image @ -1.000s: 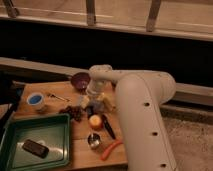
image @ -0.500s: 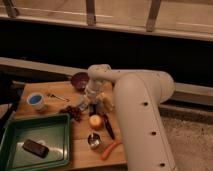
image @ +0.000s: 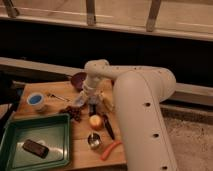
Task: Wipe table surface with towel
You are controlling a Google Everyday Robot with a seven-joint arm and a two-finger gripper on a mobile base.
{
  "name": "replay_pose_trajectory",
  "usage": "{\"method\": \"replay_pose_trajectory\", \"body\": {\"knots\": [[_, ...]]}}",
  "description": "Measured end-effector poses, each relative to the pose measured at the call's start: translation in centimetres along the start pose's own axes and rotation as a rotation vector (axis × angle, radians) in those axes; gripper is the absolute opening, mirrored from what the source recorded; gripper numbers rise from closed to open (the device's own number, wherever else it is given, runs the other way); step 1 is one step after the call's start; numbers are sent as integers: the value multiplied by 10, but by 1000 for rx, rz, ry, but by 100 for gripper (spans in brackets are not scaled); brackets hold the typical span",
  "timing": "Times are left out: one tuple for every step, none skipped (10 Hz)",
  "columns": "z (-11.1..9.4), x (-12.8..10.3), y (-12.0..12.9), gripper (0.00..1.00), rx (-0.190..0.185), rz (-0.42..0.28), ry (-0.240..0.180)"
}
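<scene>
The table surface (image: 60,90) is a light-brown wooden top at the lower left. My white arm reaches in from the right and bends down over its middle. The gripper (image: 89,103) points down at the wood, shut on the towel (image: 81,101), a small pale blue-grey cloth bunched at its tip. The cloth is up off the wood at the gripper's fingers, and the wrist hides part of it.
A green tray (image: 12,150) holding a dark block (image: 35,148) fills the front left. Around the gripper are a purple bowl (image: 77,80), a white cup with blue inside (image: 36,100), pale yellow strips (image: 106,103), an orange fruit (image: 95,121), a metal cup (image: 93,140) and a black pen-like object (image: 108,126).
The gripper has closed at the towel. The arm has edged slightly left; the other objects have not moved.
</scene>
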State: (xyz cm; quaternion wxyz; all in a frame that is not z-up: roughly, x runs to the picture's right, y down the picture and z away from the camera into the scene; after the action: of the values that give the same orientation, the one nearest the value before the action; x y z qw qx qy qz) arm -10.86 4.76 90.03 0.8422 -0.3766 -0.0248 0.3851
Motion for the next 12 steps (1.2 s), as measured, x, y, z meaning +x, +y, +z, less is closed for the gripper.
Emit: {"method": "replay_pose_trajectory", "body": {"knots": [[-5, -2, 1, 13, 7, -1, -7], [-7, -1, 3, 13, 9, 2, -9], [-8, 5, 4, 13, 13, 10, -4], [-11, 11, 7, 13, 21, 24, -1], [-17, 22, 3, 13, 42, 48, 0], [-28, 32, -4, 13, 69, 73, -4], [-39, 38, -7, 13, 95, 89, -8], [-58, 42, -6, 13, 135, 107, -18], [-75, 47, -6, 13, 173, 123, -22], [-91, 55, -8, 13, 208, 139, -24], [-104, 64, -11, 13, 232, 163, -19], [-115, 80, -15, 13, 257, 203, -5]]}}
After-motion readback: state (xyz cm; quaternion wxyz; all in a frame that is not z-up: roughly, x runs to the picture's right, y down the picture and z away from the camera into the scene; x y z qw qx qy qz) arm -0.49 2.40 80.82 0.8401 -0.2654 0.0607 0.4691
